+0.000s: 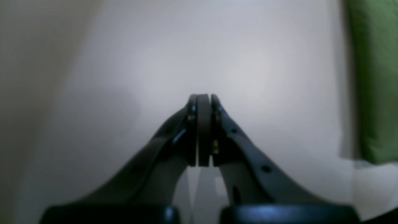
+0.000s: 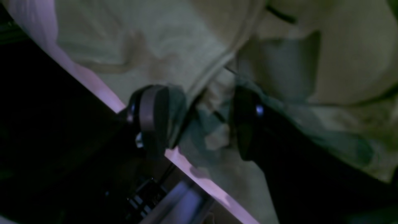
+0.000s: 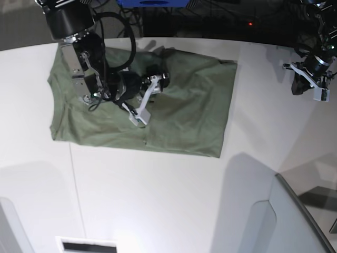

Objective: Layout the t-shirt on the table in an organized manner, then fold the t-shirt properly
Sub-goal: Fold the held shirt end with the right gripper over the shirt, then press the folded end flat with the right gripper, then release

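Note:
The olive-green t-shirt (image 3: 179,105) lies spread in a rough rectangle on the far half of the white table (image 3: 158,200). My right gripper (image 3: 149,99) hovers low over the shirt's middle, open. In the right wrist view its fingers (image 2: 152,118) stand apart over rumpled cloth (image 2: 174,46), and nothing is pinched between them. My left gripper (image 3: 309,79) is shut and empty above bare table, off to the shirt's right. In the left wrist view its pads (image 1: 203,124) press together, and a strip of the shirt (image 1: 376,77) shows at the right edge.
A grey angled panel (image 3: 295,221) with a dark edge sits at the near right. A thin dark seam (image 3: 73,184) runs down the table's left part. Dark cables and a blue object (image 3: 152,2) lie beyond the curved far edge.

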Available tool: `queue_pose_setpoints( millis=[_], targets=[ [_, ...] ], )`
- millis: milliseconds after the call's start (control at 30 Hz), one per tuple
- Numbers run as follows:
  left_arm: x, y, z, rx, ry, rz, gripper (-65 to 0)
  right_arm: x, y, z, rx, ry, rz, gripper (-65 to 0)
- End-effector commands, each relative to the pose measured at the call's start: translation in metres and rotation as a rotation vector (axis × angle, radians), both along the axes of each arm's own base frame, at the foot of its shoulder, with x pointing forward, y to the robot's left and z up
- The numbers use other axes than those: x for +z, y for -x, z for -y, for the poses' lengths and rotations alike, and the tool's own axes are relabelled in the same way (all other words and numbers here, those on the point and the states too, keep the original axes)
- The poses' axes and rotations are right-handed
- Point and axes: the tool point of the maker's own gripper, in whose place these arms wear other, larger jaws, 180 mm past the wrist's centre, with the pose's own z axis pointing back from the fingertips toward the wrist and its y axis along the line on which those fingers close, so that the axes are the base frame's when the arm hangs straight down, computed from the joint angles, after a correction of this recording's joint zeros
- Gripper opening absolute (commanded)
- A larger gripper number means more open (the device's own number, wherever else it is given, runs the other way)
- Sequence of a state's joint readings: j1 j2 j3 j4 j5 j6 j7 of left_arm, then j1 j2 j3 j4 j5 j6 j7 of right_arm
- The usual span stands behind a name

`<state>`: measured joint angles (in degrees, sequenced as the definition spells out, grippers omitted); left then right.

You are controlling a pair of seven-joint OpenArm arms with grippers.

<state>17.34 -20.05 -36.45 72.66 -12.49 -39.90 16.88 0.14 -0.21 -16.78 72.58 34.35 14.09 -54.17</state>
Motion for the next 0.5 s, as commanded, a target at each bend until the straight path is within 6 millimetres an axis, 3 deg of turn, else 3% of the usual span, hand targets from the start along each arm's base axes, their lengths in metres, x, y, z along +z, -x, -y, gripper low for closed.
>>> queue_pose_setpoints(
  millis=[0,467],
  targets=[
    [0.014,-0.008,-0.008,-0.001,-0.013,0.049,-65.0,0.011,-0.012,-0.006,-0.002,-0.031,0.034,-33.5],
    [0.011,-0.007,-0.006,-0.008,-0.014,0.037,-65.0,0.013,-0.021,-0.014,0.002,-0.039,0.029,-33.6]
  ],
)
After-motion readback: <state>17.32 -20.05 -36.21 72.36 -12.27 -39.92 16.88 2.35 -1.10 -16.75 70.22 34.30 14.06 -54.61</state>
